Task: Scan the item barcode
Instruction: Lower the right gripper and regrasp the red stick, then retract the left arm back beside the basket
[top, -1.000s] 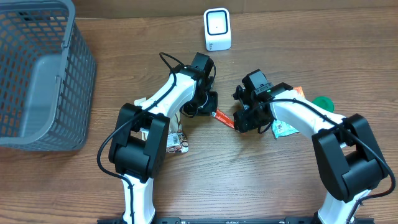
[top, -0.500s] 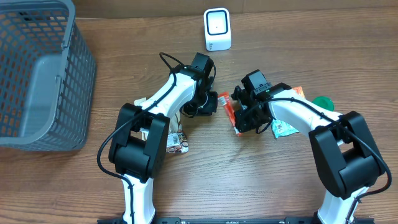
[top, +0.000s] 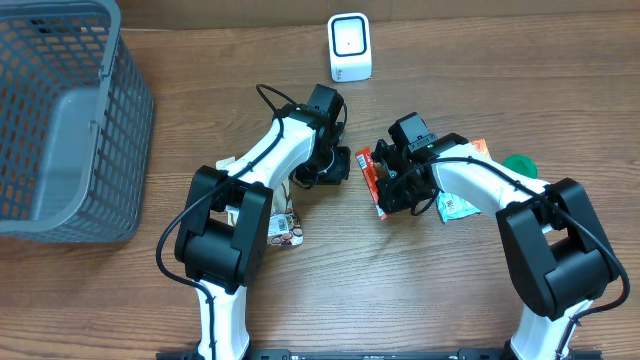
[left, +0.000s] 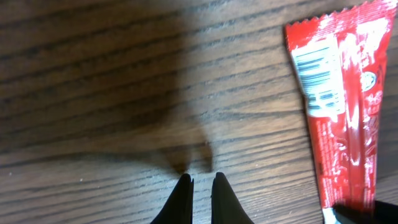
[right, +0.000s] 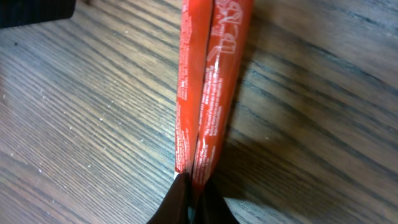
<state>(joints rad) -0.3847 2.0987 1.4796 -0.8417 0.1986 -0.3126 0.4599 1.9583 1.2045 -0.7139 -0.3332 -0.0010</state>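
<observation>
Thing to scan: a long red wrapper (top: 372, 180) is seen on the table (top: 450, 300), between the two arms.
Barcode: a white barcode (left: 314, 78) is printed near one end of the wrapper. It is seen facing up in the left wrist view.
Right claw: the right claw (right: 193, 193) is pinched shut on the other end of the red wrapper, the end far from the barcode.
Left claw: the left claw (left: 200, 186) is closed with nothing in it. It is held over bare wood, just beside the wrapper.
Lifted or not: it cannot be told if the wrapper is flat on the wood or raised a little.
Scanner: the white scanner (top: 349, 47) is stood at the far side of the table, well apart from the wrapper.
Basket: a grey basket (top: 130, 130) is set at the far left, away from the work.
Step in hand: the grab looks done, so the pick-up is judged to be the step now. No scan has been made yet.
Next move: the wrapper should be lifted and carried to the scanner. The barcode end must be turned to face the scanner's window, and it must not be covered by a claw.
Care needed: the wrapper is thin and floppy, so the free end may droop or twist when it is raised.
</observation>
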